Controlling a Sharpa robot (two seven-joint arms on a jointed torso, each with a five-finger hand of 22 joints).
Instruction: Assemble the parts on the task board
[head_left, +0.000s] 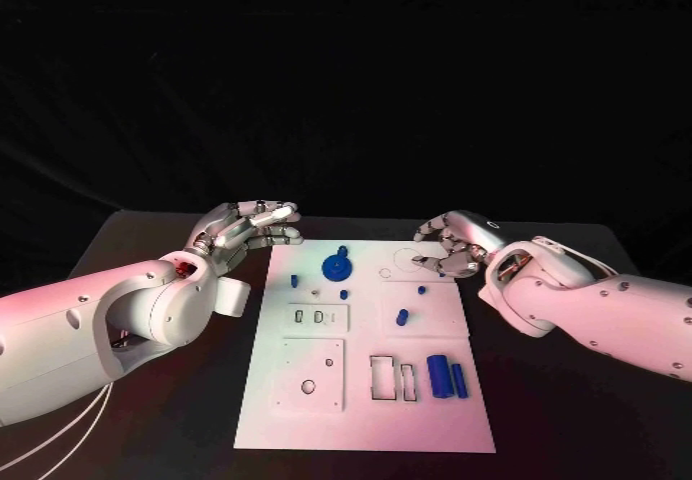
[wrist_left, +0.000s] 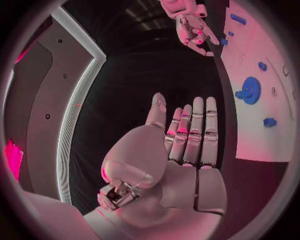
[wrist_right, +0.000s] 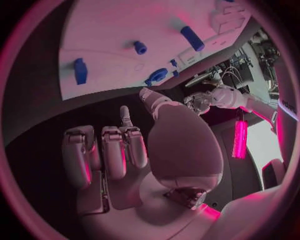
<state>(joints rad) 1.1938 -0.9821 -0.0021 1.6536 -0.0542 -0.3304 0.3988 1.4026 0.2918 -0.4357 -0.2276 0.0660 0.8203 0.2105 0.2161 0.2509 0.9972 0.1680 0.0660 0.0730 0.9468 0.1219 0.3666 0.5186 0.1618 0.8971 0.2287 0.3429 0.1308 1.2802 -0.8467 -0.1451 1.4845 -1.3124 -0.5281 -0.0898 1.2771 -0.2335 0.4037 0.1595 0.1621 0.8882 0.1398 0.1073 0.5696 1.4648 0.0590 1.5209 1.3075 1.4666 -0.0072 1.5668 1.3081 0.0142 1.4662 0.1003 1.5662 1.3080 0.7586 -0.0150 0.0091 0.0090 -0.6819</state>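
The white task board (head_left: 361, 400) lies in the middle of the black table. On its far part stand a blue disc (head_left: 338, 266) and small blue pegs (head_left: 402, 318). Two blue cylinders (head_left: 449, 377) lie side by side near its right edge. My left hand (head_left: 248, 232) hovers at the board's far left corner; in the left wrist view its fingers (wrist_left: 194, 130) are straight and hold nothing. My right hand (head_left: 450, 245) hangs over the far right corner with bent fingers (wrist_right: 103, 155), and I see nothing in them.
Rectangular slots (head_left: 389, 378) and a square plate with holes (head_left: 313, 372) mark the board's near half. A round recess (head_left: 398, 272) lies just left of the right hand. Black table surface (head_left: 577, 420) runs on both sides of the board.
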